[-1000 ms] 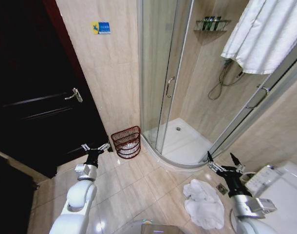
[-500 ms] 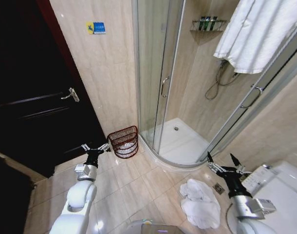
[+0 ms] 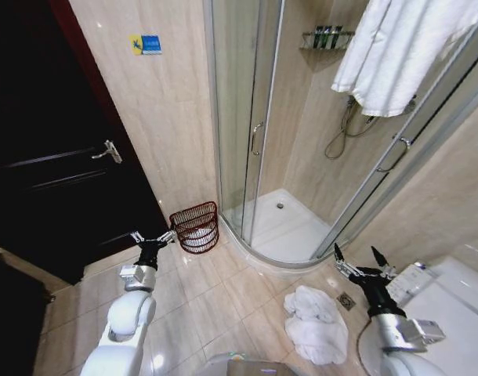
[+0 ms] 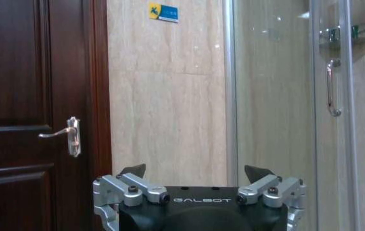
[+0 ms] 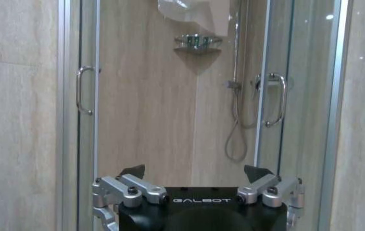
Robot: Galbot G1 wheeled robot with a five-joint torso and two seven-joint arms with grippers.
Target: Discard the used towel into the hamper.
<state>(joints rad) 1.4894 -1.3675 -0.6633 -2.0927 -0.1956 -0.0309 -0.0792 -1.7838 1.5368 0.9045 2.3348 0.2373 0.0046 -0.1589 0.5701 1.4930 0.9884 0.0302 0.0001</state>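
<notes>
A crumpled white towel [image 3: 311, 324] lies on the floor tiles in front of the shower, just left of my right arm. The hamper [image 3: 194, 226], a small reddish-brown wire basket with something white inside, stands against the wall between the dark door and the shower. My left gripper [image 3: 153, 237] is held low and open, a short way left of the hamper. My right gripper [image 3: 361, 258] is open too, raised above and to the right of the towel. Both grippers [image 4: 195, 172] [image 5: 195, 171] are empty in the wrist views, their fingers spread.
A dark wooden door [image 3: 59, 172] with a lever handle fills the left. The curved glass shower enclosure [image 3: 255, 149] stands ahead, a white robe [image 3: 388, 55] hanging over it. A white toilet [image 3: 439, 301] sits at the right. A floor drain [image 3: 346, 301] lies beside the towel.
The whole head view has shifted: the hamper, shower and towel have slid left and slightly up in the picture. Both arms keep the same pose.
</notes>
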